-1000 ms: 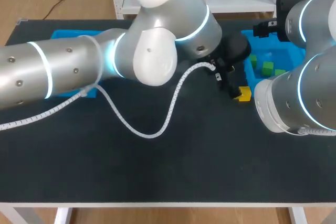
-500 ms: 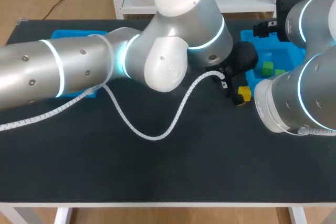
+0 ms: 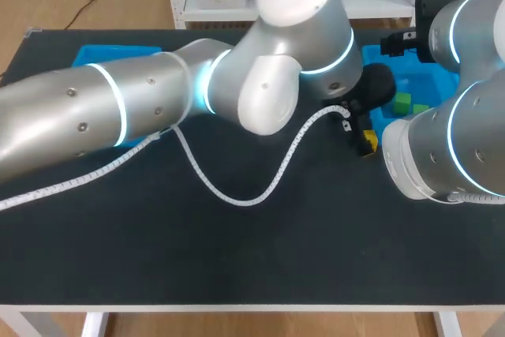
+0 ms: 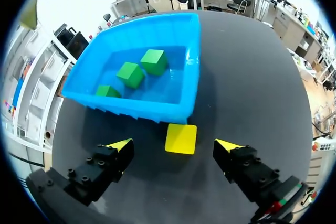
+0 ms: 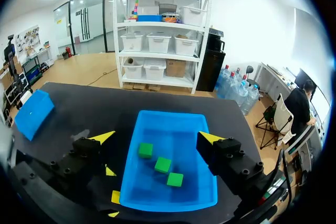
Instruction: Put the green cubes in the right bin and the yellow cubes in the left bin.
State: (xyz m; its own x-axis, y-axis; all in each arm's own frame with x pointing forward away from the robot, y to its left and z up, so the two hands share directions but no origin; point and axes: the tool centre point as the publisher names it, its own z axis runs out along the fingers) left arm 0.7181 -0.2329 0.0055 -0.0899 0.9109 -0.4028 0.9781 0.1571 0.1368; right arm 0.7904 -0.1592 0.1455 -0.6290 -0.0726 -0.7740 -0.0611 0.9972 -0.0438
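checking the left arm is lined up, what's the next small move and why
Probably lower the left gripper straight down and close on the yellow cube. Its fingers are open with the cube centred between them, on the table just outside the right bin.

I find no readable text, label, number or sign on the yellow cube (image 4: 181, 138), right bin (image 4: 142, 109) or worktop (image 3: 237, 258).

3 cubes (image 4: 130, 74) sit in the right bin (image 4: 191, 51), at right rear of the tabletop (image 3: 237, 258); left bin (image 3: 102, 53) at left rear. A 4th cube (image 4: 181, 138) lies on the tabletop just beside the right bin, btwn the spread fingers of the left pincer (image 4: 173, 144); right pincer (image 5: 156, 137) hangs above that bin.
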